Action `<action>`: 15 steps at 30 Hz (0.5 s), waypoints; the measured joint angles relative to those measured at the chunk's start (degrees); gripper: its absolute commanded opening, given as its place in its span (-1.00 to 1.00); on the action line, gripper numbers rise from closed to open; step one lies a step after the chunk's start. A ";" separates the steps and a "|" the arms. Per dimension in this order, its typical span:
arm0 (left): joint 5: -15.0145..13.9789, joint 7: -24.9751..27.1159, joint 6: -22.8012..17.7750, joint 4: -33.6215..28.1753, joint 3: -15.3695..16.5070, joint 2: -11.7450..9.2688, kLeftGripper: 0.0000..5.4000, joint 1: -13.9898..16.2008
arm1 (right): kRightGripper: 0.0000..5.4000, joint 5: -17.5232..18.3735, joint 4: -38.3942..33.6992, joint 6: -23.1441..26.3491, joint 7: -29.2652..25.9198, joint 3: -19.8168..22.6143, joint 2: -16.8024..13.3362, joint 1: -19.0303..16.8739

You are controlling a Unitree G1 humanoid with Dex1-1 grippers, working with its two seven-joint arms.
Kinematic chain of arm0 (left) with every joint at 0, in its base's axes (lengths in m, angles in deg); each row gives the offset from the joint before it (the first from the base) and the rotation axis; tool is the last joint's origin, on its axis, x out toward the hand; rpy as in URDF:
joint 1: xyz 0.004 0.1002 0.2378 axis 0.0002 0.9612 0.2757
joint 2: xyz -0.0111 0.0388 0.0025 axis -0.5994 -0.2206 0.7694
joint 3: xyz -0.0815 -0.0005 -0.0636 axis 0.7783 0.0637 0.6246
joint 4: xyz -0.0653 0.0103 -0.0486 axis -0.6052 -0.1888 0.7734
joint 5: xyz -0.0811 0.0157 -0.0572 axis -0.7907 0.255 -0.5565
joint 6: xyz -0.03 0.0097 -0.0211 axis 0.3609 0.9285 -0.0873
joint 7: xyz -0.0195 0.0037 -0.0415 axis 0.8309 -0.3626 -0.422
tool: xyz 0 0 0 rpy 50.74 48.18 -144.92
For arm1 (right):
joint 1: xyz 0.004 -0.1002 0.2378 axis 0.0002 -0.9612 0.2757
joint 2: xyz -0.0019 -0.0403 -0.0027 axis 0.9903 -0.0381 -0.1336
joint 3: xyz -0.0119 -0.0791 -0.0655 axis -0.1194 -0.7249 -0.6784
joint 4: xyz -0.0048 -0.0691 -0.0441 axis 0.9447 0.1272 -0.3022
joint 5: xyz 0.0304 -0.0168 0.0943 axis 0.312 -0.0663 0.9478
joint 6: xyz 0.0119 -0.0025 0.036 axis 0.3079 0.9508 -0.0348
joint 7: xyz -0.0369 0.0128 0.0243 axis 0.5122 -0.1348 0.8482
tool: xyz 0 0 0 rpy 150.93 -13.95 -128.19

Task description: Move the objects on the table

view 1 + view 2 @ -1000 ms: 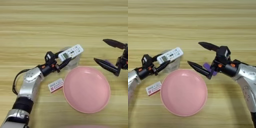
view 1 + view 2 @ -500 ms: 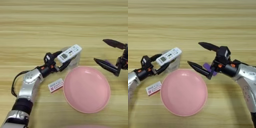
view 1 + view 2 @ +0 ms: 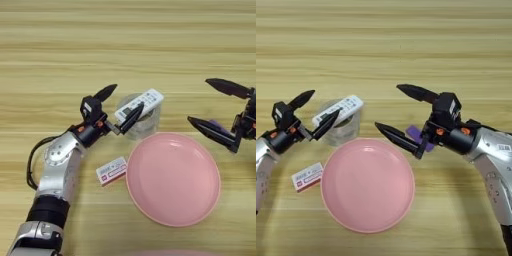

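Table (image 3: 125, 45): wood-grain. Pink plate (image 3: 173, 178): near centre. Left gripper (image 3: 120, 107): spread wide, white remote (image 3: 139, 104) just right of it, resting atop clear tape roll (image 3: 145, 125). Right gripper (image 3: 398, 114): wide open, purple block (image 3: 419, 136) on the table below it. Red-and-white box (image 3: 111, 170): left of plate.

— Was the light good?
— Bright and even, from overhead, with soft short shadows under the pink plate (image 3: 368, 186) and both arms.
— Any glare?
— Only a faint sheen on the table (image 3: 125, 45). The far planks looked slightly soft.
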State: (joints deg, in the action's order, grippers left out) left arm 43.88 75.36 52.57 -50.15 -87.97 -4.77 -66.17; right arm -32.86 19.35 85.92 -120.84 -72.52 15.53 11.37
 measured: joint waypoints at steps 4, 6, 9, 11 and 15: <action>-0.30 -1.16 2.11 -1.89 0.90 0.83 0.99 0.01 | 1.00 -0.12 0.02 -0.06 0.00 0.00 0.04 -0.44; -0.30 -2.28 3.98 -2.70 1.44 1.57 0.99 -0.05 | 1.00 -0.47 0.04 -0.09 0.01 -0.03 0.04 -0.48; -0.15 -4.73 6.35 -2.99 2.41 2.17 0.99 -0.54 | 1.00 -1.91 0.63 -0.74 0.17 -0.58 0.05 -0.50; 0.87 -7.08 8.66 -2.59 3.15 2.20 0.99 -1.36 | 1.00 -3.71 1.50 -1.50 0.61 -1.11 0.06 -0.52; 5.56 -13.65 12.59 1.44 4.22 2.22 0.99 -3.63 | 1.00 -8.05 3.42 -3.38 2.02 -2.27 0.05 -0.55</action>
State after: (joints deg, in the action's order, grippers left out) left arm 49.44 61.71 65.16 -48.71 -83.75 -2.55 -69.81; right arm -40.91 22.77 82.54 -118.81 -74.79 15.58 10.82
